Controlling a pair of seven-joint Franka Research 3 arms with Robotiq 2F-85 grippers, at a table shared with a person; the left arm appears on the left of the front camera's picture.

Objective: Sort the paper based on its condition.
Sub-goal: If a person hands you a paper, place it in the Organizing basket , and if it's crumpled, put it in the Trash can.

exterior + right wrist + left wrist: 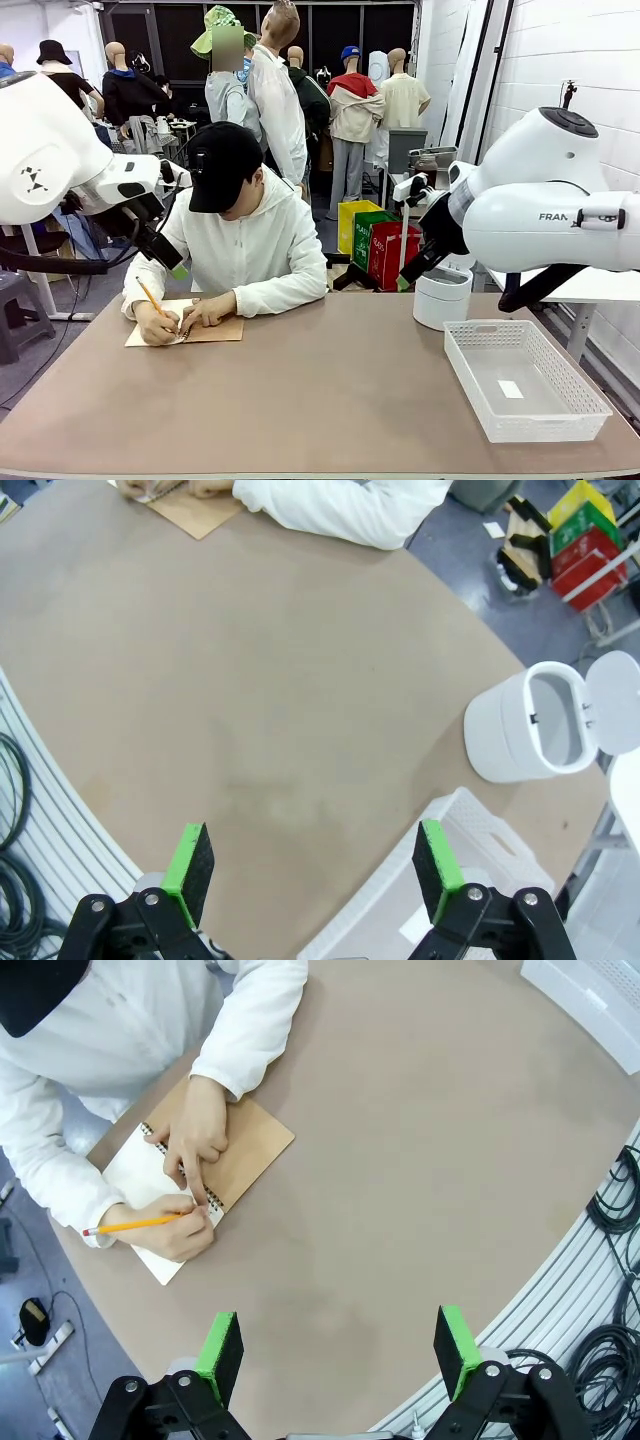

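Note:
Loose paper is out of view. At the far left of the table a person writes with a yellow pencil (135, 1225) on the white page (130, 1168) of a spiral notebook (212, 331) with a brown cover (245, 1140). One hand (195, 1135) presses the notebook flat. My left gripper (176, 268) hangs open above the table's left side, beside the person's shoulder; its green pads (222, 1352) stand wide apart with nothing between them. My right gripper (403, 282) is raised at the right, also open and empty, pads (190, 868) far apart.
A white mesh basket (590, 405) stands at the near right, its rim (455, 810) below my right gripper. A white bin (442, 297) with its lid flipped open (520, 730) sits behind it at the table's far right edge. Bare brown tabletop (330, 400) spans the middle.

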